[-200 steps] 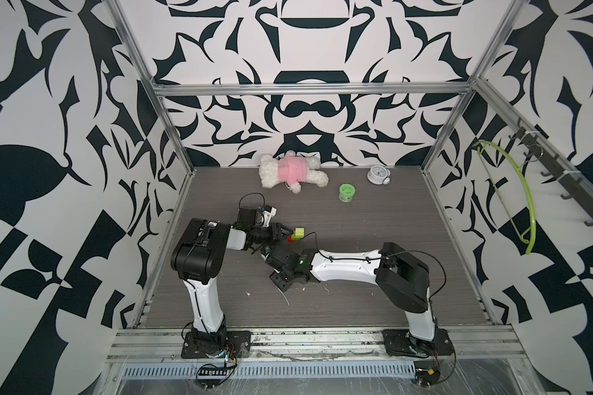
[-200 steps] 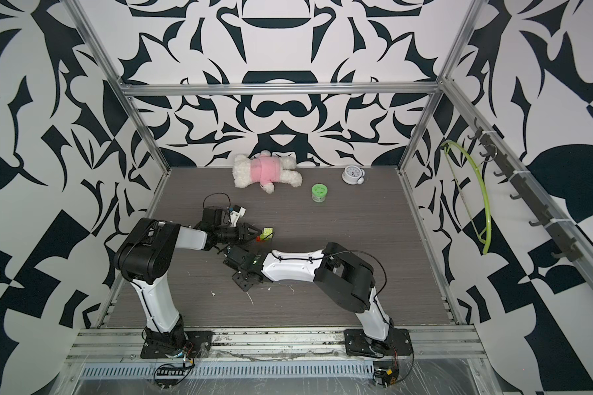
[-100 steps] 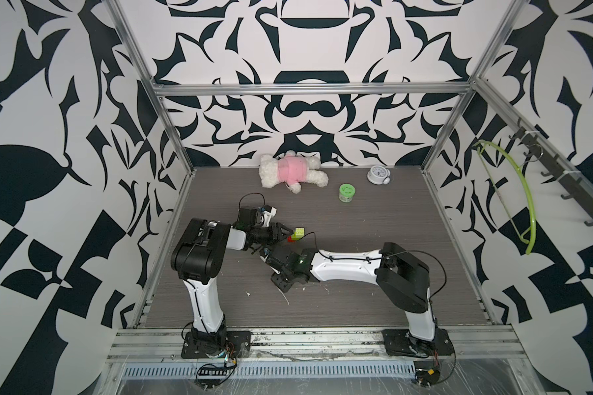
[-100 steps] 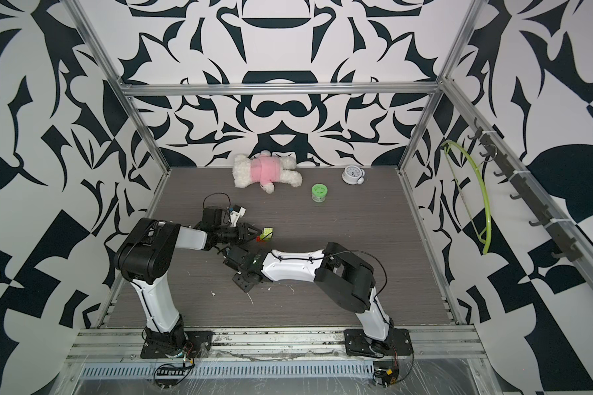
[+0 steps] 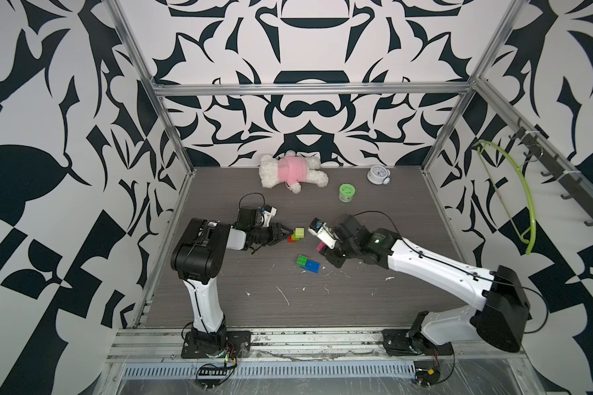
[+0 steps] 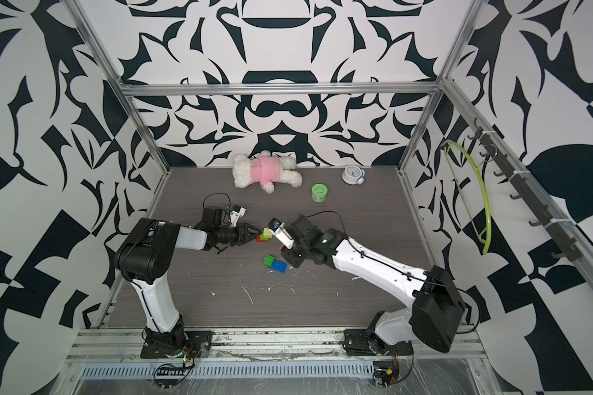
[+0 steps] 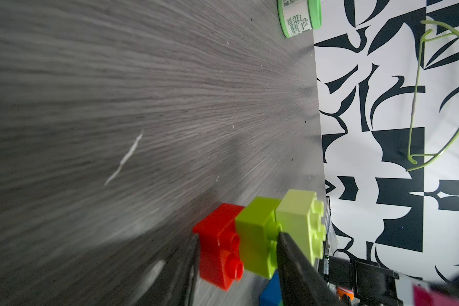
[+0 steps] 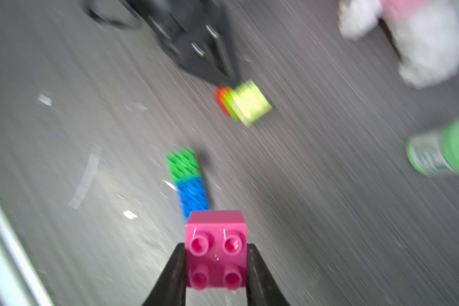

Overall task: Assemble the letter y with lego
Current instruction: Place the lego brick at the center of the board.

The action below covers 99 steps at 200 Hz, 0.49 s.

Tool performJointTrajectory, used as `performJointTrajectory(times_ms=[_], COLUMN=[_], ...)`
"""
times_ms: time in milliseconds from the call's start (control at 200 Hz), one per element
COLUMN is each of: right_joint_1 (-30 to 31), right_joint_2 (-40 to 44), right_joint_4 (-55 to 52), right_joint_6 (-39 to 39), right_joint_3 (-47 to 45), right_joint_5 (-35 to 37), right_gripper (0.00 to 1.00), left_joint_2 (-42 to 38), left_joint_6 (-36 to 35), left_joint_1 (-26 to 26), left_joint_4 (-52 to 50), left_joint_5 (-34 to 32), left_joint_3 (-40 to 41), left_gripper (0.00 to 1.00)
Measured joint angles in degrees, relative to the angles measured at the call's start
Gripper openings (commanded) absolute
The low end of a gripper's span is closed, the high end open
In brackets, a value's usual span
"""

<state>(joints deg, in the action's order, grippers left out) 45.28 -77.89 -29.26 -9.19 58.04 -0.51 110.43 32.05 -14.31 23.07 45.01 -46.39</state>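
Two tools, both closed on bricks — the left tool (image 7: 237, 236) clamps the red-lime-yellow stack (image 5: 298, 233) mid-frame in both top views, the right tool (image 8: 215, 247) pinches the pink brick (image 8: 215, 225) just right of it. Joined green and blue bricks (image 5: 307, 262) lie on the bench (image 5: 356, 301) below.

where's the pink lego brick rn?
In the right wrist view the square pink studded plastic brick is clamped in the right gripper; in a top view it is mid-table, just behind the joined green and blue bricks.
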Motion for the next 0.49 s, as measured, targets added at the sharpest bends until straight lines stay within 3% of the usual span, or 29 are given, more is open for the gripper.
performJointTrajectory(times_ms=[180, 495], right_joint_1=[-8.24, -9.31], right_joint_2=[-2.38, -12.66], right_joint_4=[-5.88, -6.03], right_joint_6=[-10.08, -17.64], right_joint_3=[-4.33, -4.52], right_joint_5=[-2.34, -6.1], right_gripper=[0.23, 0.32], left_joint_2=[0.0, 0.0], left_joint_6=[0.0, 0.0], left_joint_1=[0.0, 0.0], left_joint_4=[0.0, 0.0], left_joint_5=[0.0, 0.0], left_joint_3=[0.0, 0.0], left_gripper=[0.51, 0.51])
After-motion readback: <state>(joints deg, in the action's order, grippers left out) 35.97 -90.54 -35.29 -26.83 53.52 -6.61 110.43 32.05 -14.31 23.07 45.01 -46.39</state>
